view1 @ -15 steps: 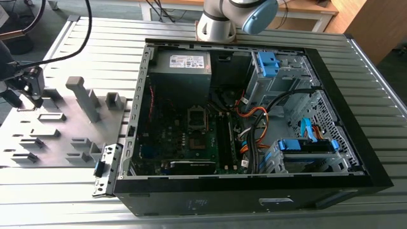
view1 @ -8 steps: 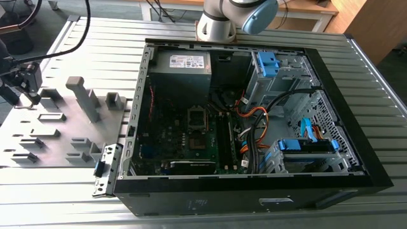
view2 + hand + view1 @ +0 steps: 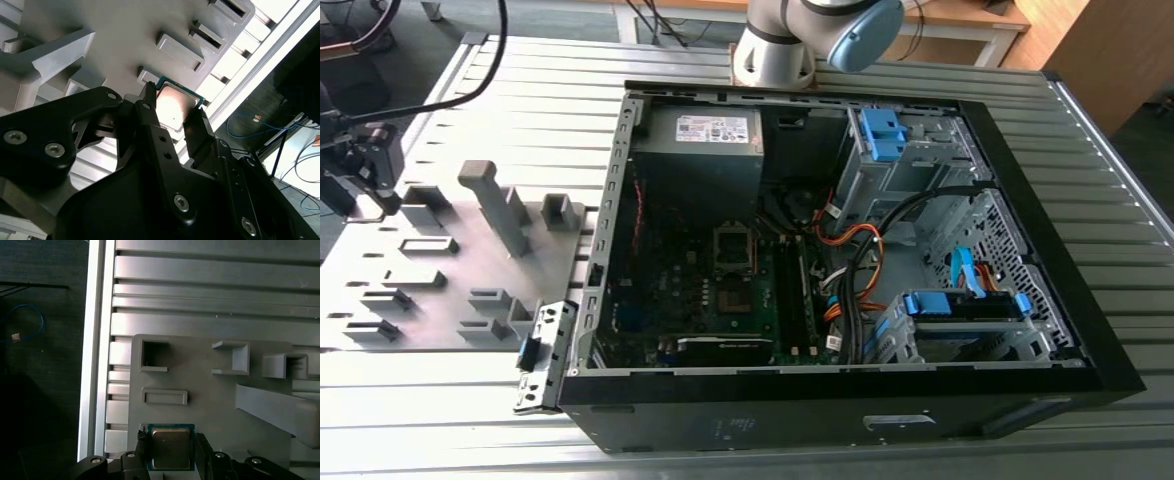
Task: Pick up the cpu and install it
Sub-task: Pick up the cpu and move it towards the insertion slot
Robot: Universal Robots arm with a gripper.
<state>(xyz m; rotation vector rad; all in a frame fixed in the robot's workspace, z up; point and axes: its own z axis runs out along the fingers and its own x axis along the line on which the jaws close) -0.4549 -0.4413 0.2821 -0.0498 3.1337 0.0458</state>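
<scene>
Straddling the cpu point(image 3: 171, 452), the gripper point(image 3: 171, 438) has its two black fingers point(image 3: 141, 452) drawn in narrow, one against each of two opposite edges of the chip, so the jaws look closed on it. The second wrist view shows the same hold: the cpu point(image 3: 176, 100) sits between the gripper point(image 3: 173, 102) tips, its dull silver face and thin green border showing between the fingers point(image 3: 151, 125). The chip is lifted clear of the surface below.

Below it lies the grey tray point(image 3: 210, 400) with its raised blocks and square pockets, placed on the ribbed aluminium table point(image 3: 200, 285).

From the exterior view, the gripper point(image 3: 371, 195) hangs over the tray point(image 3: 454, 250) near that view's left edge, well apart from the open computer case point(image 3: 854, 415) in the middle of the table point(image 3: 520, 90). Inside the case, the motherboard's square metal-framed socket point(image 3: 735, 243) lies face up. The arm's base point(image 3: 781, 45) stands beyond the case's far wall.
</scene>
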